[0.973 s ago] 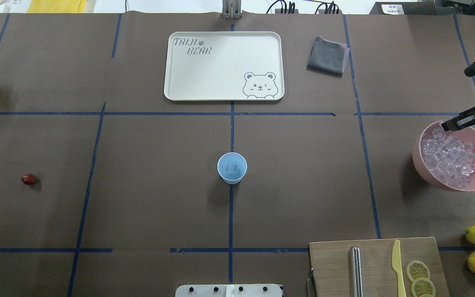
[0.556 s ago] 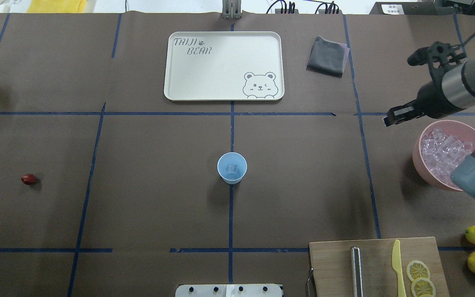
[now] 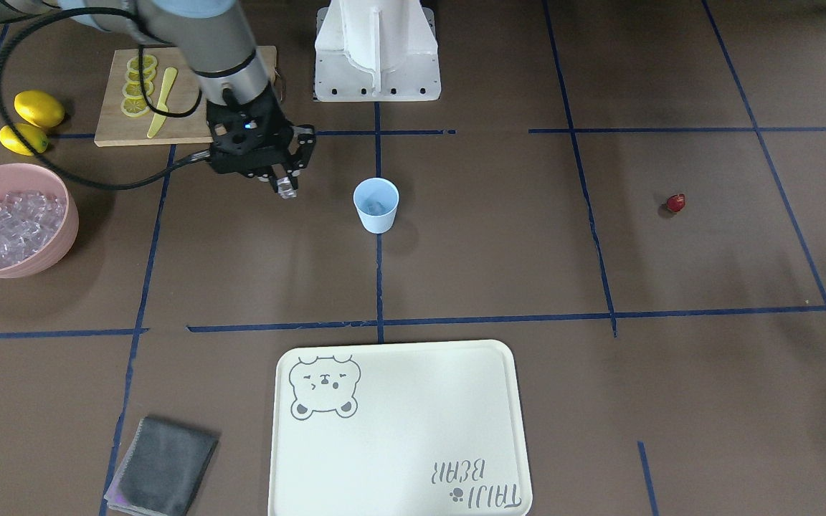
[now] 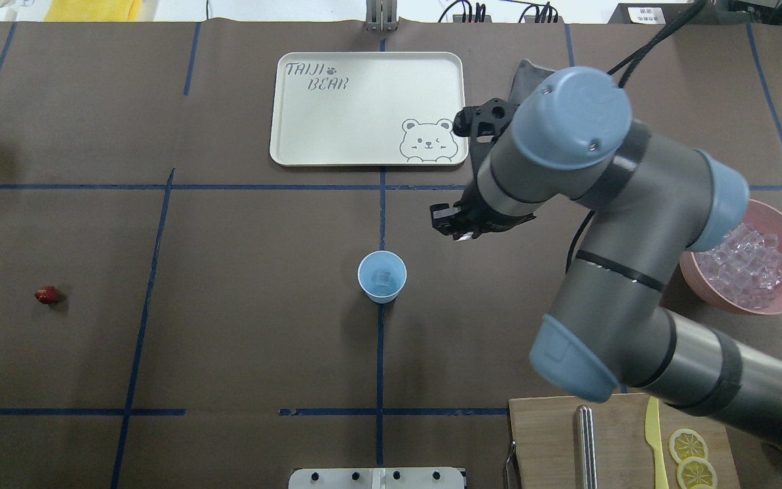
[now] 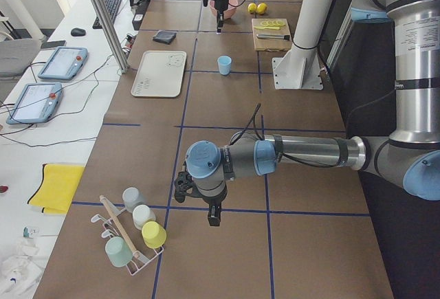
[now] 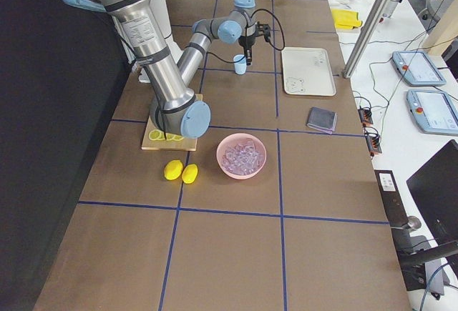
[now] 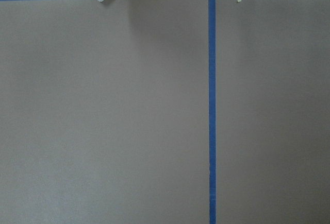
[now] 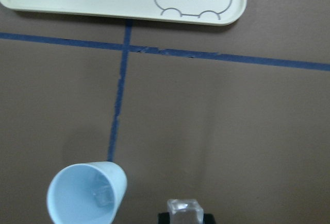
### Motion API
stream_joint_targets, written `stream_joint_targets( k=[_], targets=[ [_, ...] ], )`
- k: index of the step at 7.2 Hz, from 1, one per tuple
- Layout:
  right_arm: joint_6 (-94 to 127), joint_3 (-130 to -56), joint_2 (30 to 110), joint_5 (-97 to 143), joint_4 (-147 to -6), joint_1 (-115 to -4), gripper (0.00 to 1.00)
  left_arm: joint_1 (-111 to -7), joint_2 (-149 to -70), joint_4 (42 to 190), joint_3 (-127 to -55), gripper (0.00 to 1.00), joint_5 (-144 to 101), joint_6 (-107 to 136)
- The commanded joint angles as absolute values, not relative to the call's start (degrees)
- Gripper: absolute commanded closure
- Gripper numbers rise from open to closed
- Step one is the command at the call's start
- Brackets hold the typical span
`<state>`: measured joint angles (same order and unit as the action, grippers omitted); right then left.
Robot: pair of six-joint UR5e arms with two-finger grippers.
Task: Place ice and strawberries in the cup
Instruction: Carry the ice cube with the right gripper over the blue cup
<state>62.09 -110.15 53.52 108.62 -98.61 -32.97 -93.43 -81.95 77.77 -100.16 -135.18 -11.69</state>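
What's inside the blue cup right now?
One clear ice cube lies at the bottom of the cup; overhead, nothing else shows. The strawberry is on the table, apart. In the front view the cup's wall covers much of its floor.

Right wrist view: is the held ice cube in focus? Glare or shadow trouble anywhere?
Right wrist view: ice cube sharp, at the bottom edge; cup clear, faint shadow by it. Overhead view: even light, no glare; right arm hides part of the bowl.
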Motion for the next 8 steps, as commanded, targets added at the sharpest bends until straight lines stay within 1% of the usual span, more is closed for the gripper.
stream_joint_targets(
  k=[1, 3, 5, 6, 7, 8],
  targets=[
    [68.1, -106.5, 48.1, 101.5, -99.4, -25.6, 0.98, -93.4, -82.0, 77.8, -100.2, 0.0, -135.2, -11.7],
    [69.2, -104.9, 47.8, 98.0, -99.2, -23.4, 0.97, -93.4, -82.0, 77.8, -100.2, 0.0, -135.2, -11.7],
    [70.4, -100.0, 44.5, 97.7, -99.1, -23.0, 0.97, -93.4, -81.8, 77.7, -100.2, 0.0, -135.2, -11.7],
    [70.5, -99.9, 44.3, 97.7, -99.1, -22.9, 0.96, -93.4, -81.8, 77.7, -100.2, 0.0, -135.2, -11.7],
    [70.2, -99.8, 44.4, 97.7, -99.1, -22.9, 0.76, -93.4, -81.8, 77.7, -100.2, 0.0, -135.2, -11.7],
    [69.4, -99.6, 44.5, 97.6, -99.1, -22.9, 0.02, -93.4, -81.8, 77.7, -100.2, 0.0, -135.2, -11.7]
  ],
)
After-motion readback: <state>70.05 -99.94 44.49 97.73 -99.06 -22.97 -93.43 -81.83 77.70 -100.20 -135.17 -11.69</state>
